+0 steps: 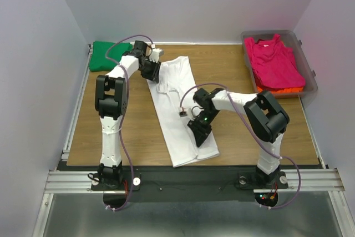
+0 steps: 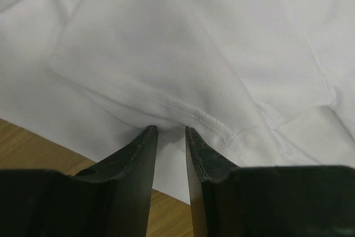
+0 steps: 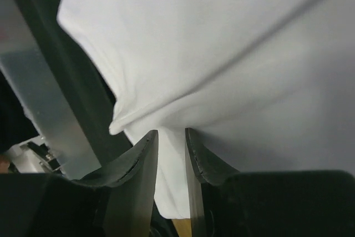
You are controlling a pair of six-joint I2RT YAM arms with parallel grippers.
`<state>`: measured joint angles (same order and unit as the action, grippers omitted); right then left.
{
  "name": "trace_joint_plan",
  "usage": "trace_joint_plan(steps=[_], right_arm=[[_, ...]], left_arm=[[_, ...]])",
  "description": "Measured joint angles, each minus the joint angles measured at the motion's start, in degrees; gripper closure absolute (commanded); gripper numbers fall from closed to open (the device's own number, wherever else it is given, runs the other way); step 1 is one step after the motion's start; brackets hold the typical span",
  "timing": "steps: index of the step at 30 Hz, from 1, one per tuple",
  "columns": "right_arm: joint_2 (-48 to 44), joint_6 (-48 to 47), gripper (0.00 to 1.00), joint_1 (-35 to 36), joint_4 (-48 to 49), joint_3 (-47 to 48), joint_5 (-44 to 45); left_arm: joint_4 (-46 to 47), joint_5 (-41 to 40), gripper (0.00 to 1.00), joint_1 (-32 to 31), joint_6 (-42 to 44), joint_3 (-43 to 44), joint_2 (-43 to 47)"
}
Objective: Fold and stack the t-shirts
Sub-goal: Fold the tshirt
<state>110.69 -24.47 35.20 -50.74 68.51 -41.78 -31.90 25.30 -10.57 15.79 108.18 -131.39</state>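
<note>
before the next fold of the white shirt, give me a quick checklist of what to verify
1. Left gripper pinching the far end of the white t-shirt: not yet, cloth lies beneath the fingers.
2. Right gripper pinching the near end: not yet.
3. Shirt narrowed into a long strip: ok.
4. All layers caught in each pinch: not yet.
5. Green t-shirt folded at the far left corner, apart from the strip: ok.
6. Magenta-pink t-shirt out of the way in the clear plastic tub: ok.

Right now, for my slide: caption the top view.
Left gripper and right gripper are part open over opposite ends of the white t-shirt on the table.
</note>
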Motion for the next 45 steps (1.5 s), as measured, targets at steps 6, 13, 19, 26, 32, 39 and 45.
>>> trace_joint_plan(steps=[6,13,19,26,32,39,45], right_arm=[[-0.8,2.1,0.66,4.7,0.2,2.2,-7.1],[-4.4,5.6,0.66,-3.7,2.4,10.8,-5.6],[-3.5,9.5,0.66,-8.4,5.7,13.8,0.3],[-1.1,12.1,0.66,-8.9,8.2,15.3,4.4],[1.3,13.2,0.67,-8.9,9.1,16.8,5.5],[1.7,13.5,0.76,-8.9,9.5,17.3,4.7],[1.8,12.9,0.78,-8.6,9.9,16.7,3.8]], left_arm=[[0.1,3.3,0.55,-0.2,-1.1,-2.0,3.0],[4.5,7.0,0.50,0.2,-9.1,-10.6,12.4],[11.1,8.0,0.48,0.7,-17.7,-15.8,13.7],[17.3,8.2,0.40,3.1,-23.8,-16.6,11.7],[19.5,8.3,0.39,5.2,-26.3,-15.6,8.2],[20.6,8.9,0.39,5.4,-27.3,-13.9,4.5],[21.9,9.6,0.39,5.4,-28.2,-13.2,4.2]])
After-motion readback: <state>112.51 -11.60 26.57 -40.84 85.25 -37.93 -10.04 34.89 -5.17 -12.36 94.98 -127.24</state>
